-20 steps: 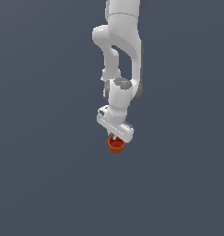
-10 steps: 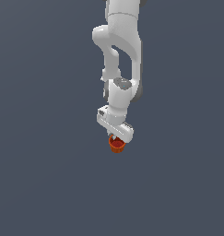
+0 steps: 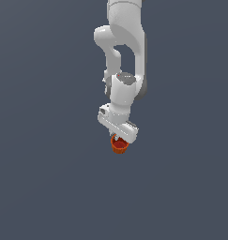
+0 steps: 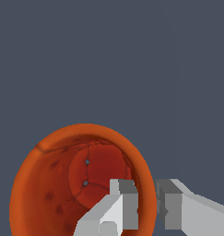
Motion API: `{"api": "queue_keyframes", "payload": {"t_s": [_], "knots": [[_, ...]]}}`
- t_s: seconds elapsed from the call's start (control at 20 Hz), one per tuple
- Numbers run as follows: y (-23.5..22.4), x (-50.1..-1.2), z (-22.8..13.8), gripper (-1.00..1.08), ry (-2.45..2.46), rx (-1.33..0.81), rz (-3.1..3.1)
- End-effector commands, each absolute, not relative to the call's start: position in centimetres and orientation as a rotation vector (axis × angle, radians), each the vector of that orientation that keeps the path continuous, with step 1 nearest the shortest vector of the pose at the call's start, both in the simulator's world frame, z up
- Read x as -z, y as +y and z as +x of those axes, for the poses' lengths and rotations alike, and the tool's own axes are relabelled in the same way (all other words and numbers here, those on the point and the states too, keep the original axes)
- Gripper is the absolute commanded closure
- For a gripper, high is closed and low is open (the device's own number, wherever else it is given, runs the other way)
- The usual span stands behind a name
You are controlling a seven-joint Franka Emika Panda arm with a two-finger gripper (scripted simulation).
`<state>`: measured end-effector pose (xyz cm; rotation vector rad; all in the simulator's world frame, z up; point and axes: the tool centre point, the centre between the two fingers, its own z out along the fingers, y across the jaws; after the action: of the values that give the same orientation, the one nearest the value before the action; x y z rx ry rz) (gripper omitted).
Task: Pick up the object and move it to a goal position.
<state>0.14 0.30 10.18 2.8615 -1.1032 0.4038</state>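
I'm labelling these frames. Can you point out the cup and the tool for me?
cup [image 4: 44, 184], wrist view, on its inner wall below the rim.
tool [image 4: 147, 203], wrist view, midway between the two fingertips that pinch the cup's rim.

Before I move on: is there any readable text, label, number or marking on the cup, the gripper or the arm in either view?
None. The small orange-red tapered cup shows only dark specks and crack-like lines inside, no lettering. The white gripper, with one finger inside the cup's rim and one outside, is plain. The white robot arm in the exterior view carries no legible print. The grey background is blank.
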Motion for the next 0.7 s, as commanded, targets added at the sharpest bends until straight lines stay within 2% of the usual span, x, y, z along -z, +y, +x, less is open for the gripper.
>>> {"api": "queue_keyframes", "payload": {"t_s": [0.0, 0.65], "knots": [[0.4, -11.9, 0.6, 1.08, -1.104, -0.408, 2.862], [0.9, -24.4, 3.6, 1.08, -1.105, -0.408, 2.862]]}}
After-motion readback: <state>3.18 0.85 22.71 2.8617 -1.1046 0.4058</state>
